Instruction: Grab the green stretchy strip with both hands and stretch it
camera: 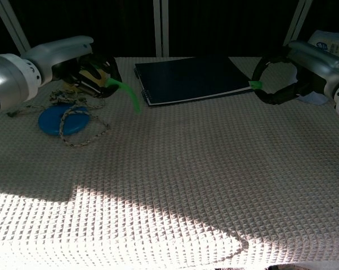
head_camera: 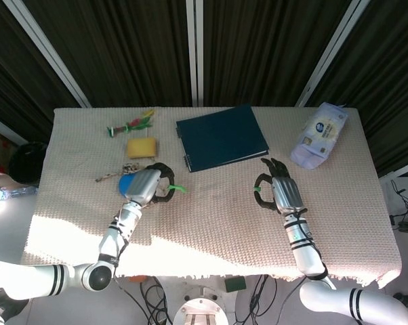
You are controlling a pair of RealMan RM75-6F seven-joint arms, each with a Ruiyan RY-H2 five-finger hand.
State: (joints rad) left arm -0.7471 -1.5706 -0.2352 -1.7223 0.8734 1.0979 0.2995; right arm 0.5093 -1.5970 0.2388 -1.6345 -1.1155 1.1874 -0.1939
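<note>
My left hand (head_camera: 146, 184) (camera: 85, 70) hovers left of centre over the table, fingers curled around one end of the green stretchy strip (camera: 130, 93). A short green tail (head_camera: 175, 189) sticks out to its right. My right hand (head_camera: 280, 193) (camera: 288, 79) is at centre right with its fingers curled. A small green bit (head_camera: 257, 189) (camera: 255, 85) shows pinched at its fingertips. Between the two hands I cannot make out any strip.
A dark blue notebook (head_camera: 221, 137) (camera: 192, 77) lies behind the gap between the hands. A blue disc (camera: 64, 120), a rope (camera: 79, 132) and a yellow sponge (head_camera: 141, 147) sit by my left hand. A feathered toy (head_camera: 131, 124) is far left, a wipes pack (head_camera: 319, 133) far right.
</note>
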